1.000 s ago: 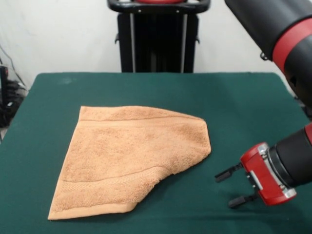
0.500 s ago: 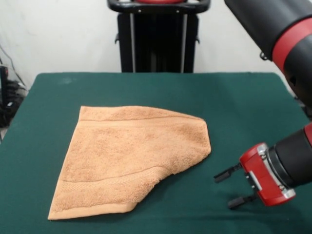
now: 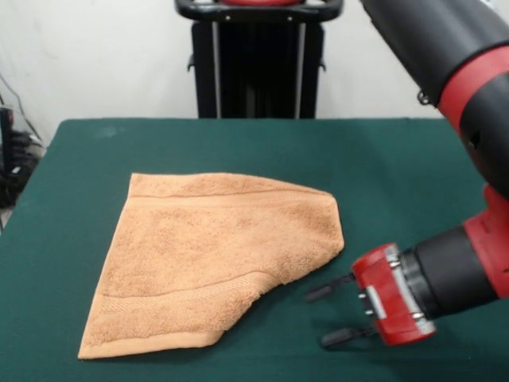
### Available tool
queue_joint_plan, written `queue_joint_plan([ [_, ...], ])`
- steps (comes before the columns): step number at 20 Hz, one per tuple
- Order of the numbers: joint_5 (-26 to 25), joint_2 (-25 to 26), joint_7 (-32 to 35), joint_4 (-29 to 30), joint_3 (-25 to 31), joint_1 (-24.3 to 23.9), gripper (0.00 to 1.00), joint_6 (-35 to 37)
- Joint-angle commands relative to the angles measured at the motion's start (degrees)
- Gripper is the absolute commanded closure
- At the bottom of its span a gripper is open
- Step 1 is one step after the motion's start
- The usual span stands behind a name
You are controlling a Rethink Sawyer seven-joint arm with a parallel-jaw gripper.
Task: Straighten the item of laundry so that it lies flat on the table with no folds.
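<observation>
The item of laundry, an orange-tan terry towel, lies on the green table left of centre. Its right part is folded back over itself, giving a slanted edge from the right corner down to the front edge; a ribbed band shows near the front. My gripper hovers low over the table just right of the towel's folded front corner, pointing left toward it. It is open, with nothing between its two black fingers, and it is a short gap away from the cloth.
The arm's red and black links cross the upper right and reach down to the wrist. A black stand rises behind the table's far edge. Cables hang at the left.
My gripper has moved left toward the towel's folded corner, mostly in the last half second. It stays open. The towel has not moved.
</observation>
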Motion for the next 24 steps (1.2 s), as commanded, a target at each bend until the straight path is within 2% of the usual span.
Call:
queue_joint_plan([
  [1, -8.7, 12.0, -7.4, 4.4, -3.0, 1.3, 0.00, 5.8],
  [8, -9.6, 12.5, -7.9, 3.4, -1.0, 1.2, 0.00, 6.2],
  [16, -7.1, 11.1, -7.2, 6.4, -1.7, 0.6, 0.00, 0.7],
  [19, -5.0, 9.2, -7.8, 10.1, -3.0, 0.3, 0.00, -1.3],
  [24, -0.3, 2.9, -8.2, 22.2, -6.2, -0.6, 0.00, -6.5],
])
